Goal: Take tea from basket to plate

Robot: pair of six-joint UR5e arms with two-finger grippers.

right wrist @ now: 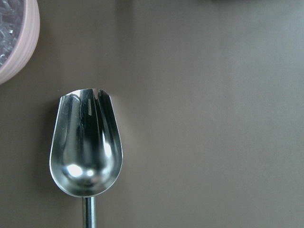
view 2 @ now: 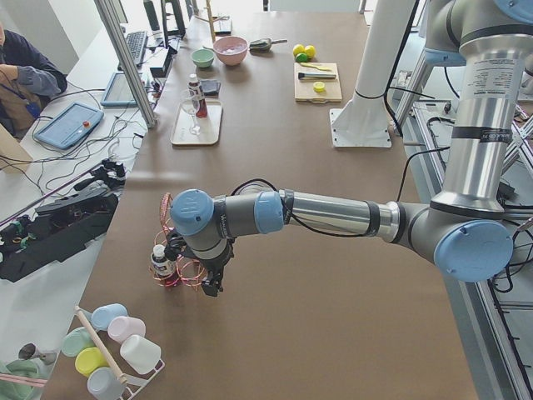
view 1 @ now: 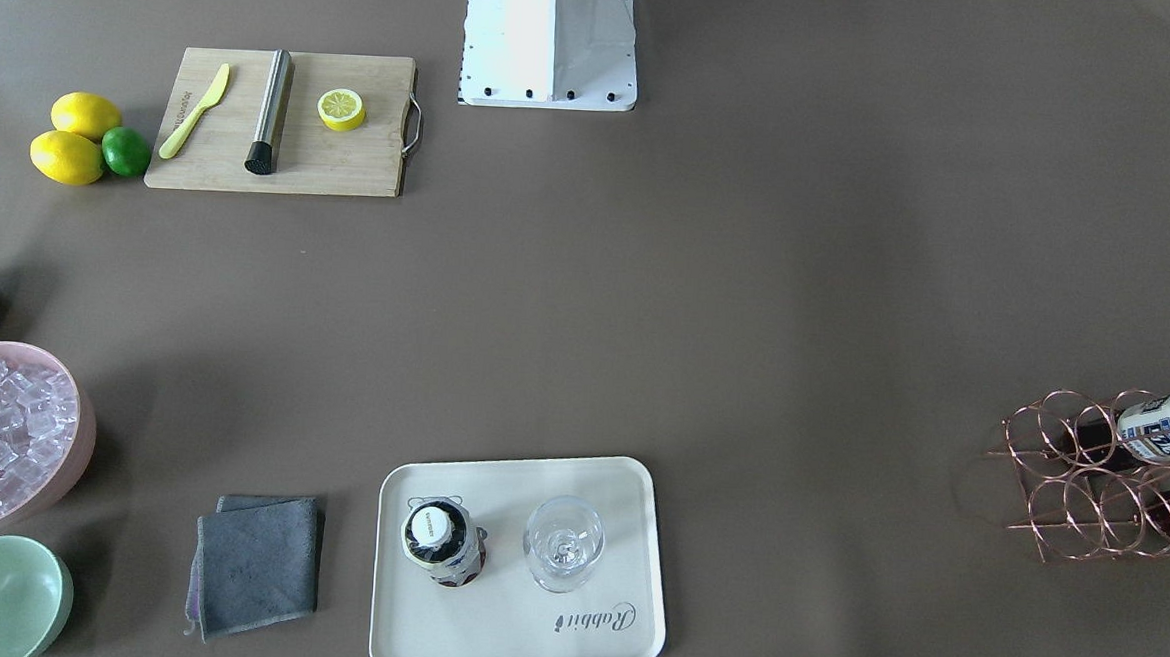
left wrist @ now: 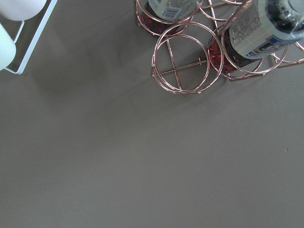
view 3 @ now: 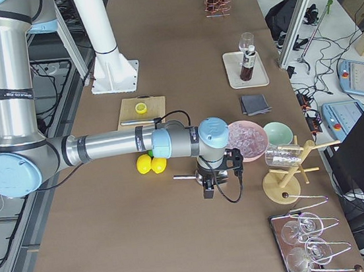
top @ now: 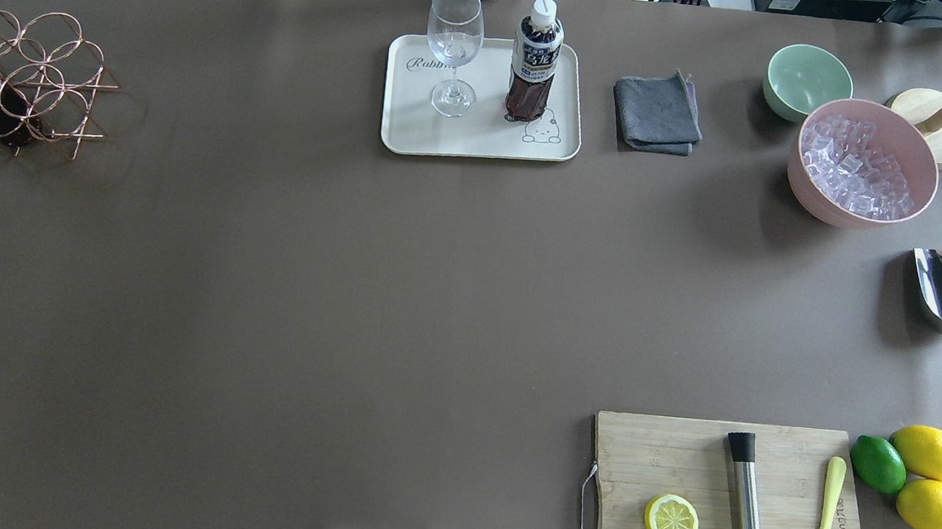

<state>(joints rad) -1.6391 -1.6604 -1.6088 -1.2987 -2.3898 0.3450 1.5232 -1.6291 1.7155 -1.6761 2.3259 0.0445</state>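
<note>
The basket (left wrist: 178, 66) is seen just beside the left gripper (view 2: 208, 281), perhaps touching it; a scoop (right wrist: 85, 142) lies below the right gripper (view 3: 208, 187); both grippers are open

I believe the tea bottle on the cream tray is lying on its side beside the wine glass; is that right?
Not quite: the tea bottle stands upright on the cream tray, cap up, beside the wine glass, as the overhead exterior view shows.

The tea (top: 534, 65) stands on the plate (top: 482, 133) beside the glass (top: 455, 41).
</note>
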